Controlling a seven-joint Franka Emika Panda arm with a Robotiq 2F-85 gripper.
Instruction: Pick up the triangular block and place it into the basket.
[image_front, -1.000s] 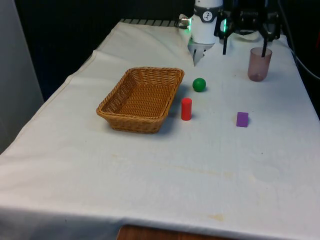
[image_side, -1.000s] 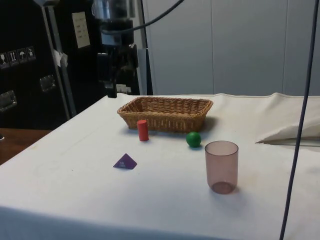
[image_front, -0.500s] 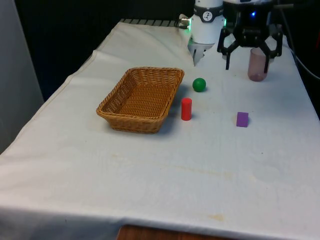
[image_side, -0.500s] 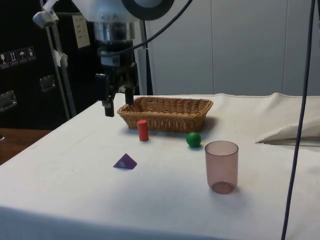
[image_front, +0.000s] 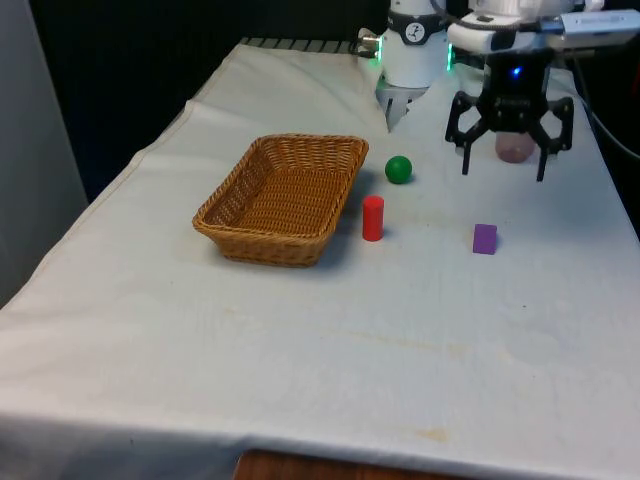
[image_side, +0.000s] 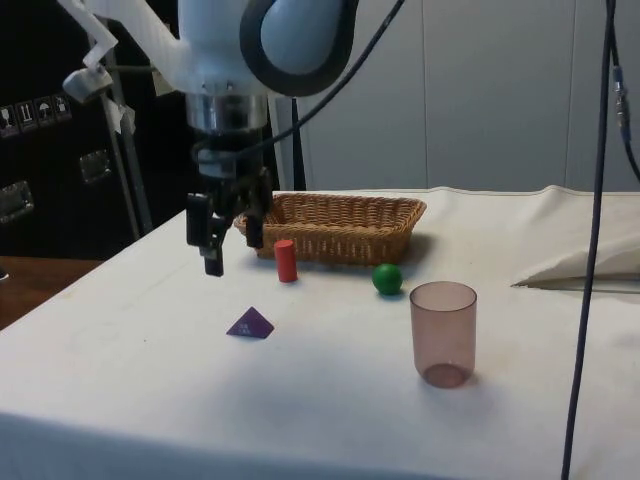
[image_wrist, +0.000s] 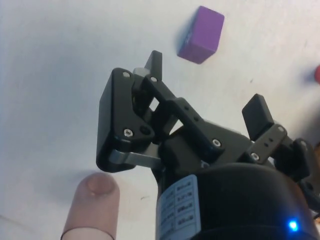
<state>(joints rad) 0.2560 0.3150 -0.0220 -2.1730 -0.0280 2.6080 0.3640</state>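
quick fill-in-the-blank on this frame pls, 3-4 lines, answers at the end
1. The hand hangs above the cloth with its fingers ____.
2. The purple triangular block lies on the ____, not in the wicker basket.
3. The red cylinder stands ____ beside the basket.
4. The ball near the basket is ____.

Missing words: open; table; upright; green

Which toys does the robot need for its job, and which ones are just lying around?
Needed:
purple block
basket
claw, open, above the table

Just lying around:
red cylinder
green ball
pink cup
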